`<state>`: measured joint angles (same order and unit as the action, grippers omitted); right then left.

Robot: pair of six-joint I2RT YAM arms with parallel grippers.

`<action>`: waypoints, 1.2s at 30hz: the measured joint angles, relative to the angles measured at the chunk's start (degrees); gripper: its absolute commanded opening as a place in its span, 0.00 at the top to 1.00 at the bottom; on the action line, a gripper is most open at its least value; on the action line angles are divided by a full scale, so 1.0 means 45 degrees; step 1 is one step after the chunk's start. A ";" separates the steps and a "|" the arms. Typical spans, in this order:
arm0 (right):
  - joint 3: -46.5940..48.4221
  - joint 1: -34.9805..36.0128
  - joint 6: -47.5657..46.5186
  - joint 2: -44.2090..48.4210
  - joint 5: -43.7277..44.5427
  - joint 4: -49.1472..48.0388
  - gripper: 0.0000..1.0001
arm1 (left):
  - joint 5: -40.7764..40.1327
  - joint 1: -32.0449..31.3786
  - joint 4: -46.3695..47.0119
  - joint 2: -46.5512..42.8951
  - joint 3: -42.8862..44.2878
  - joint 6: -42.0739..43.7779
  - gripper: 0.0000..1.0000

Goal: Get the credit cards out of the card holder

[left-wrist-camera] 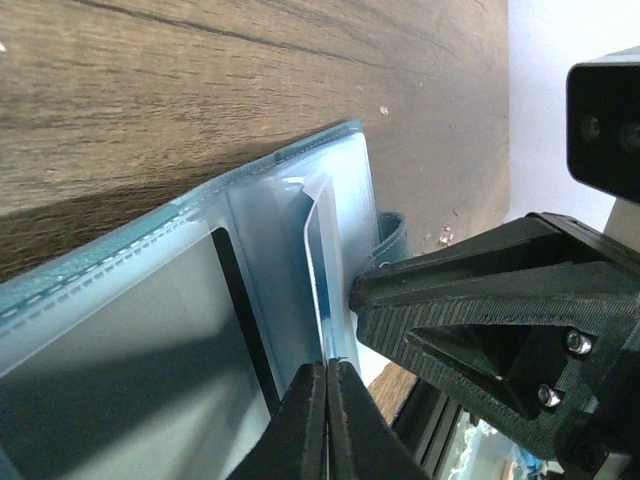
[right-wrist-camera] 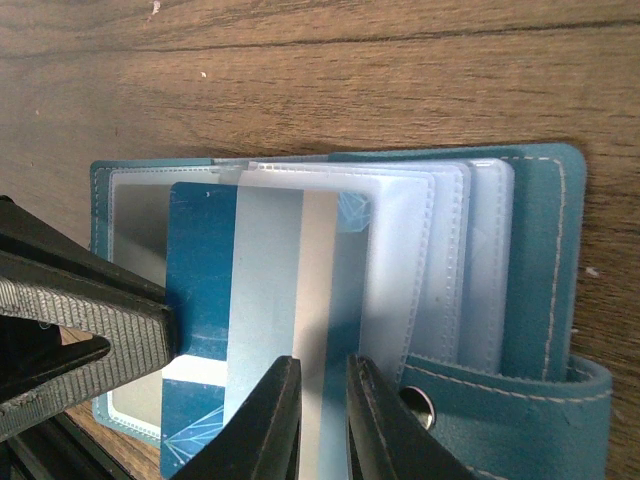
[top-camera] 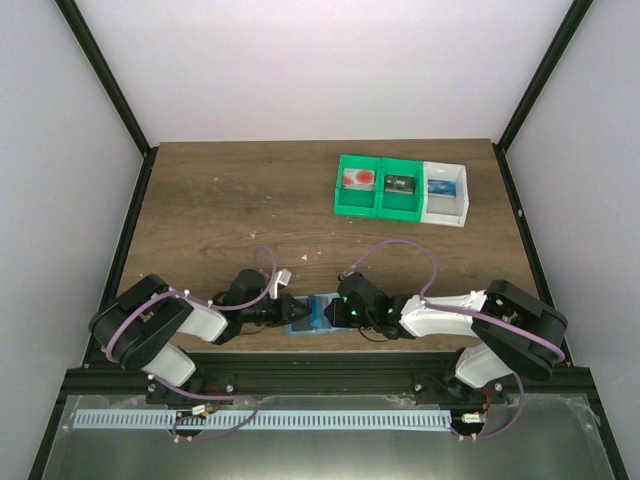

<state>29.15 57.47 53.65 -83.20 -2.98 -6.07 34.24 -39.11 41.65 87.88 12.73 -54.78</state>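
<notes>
The light-blue card holder [top-camera: 312, 318] lies open on the wood near the front edge, between both grippers. In the right wrist view the card holder [right-wrist-camera: 540, 250] shows its clear sleeves fanned out, and a blue credit card [right-wrist-camera: 200, 270] with a white stripe sits in one. My right gripper [right-wrist-camera: 322, 400] is closed to a narrow gap over the card holder. My left gripper [left-wrist-camera: 327, 368] is shut, its tips meeting at a sleeve's thin edge on the card holder [left-wrist-camera: 270, 230]. I cannot tell whether that edge is pinched.
At the back right stand two green bins [top-camera: 380, 187] and a white bin [top-camera: 446, 193]. Each holds a small card, and the one in the leftmost bin is red [top-camera: 357, 180]. The table's front rail [top-camera: 320, 375] runs just in front of both arms.
</notes>
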 measured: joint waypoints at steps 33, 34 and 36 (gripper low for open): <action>0.1200 -0.0243 0.1428 0.3313 0.0087 0.2433 0.73 | -0.4206 0.0661 -0.4070 -0.9204 -0.0597 0.5372 1.00; 0.1554 -0.0369 0.1719 0.3327 0.0049 0.2579 0.72 | -0.4405 0.0534 -0.3997 -0.9374 -0.0568 0.5897 1.00; 0.2356 -0.0699 0.2365 0.3240 -0.0024 0.2871 0.69 | -0.4765 0.0219 -0.3837 -0.9534 -0.0495 0.7009 1.00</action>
<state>39.75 54.33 64.29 -68.62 -3.09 6.85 12.80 -38.13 24.38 44.97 10.50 -23.24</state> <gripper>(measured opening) 0.278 0.019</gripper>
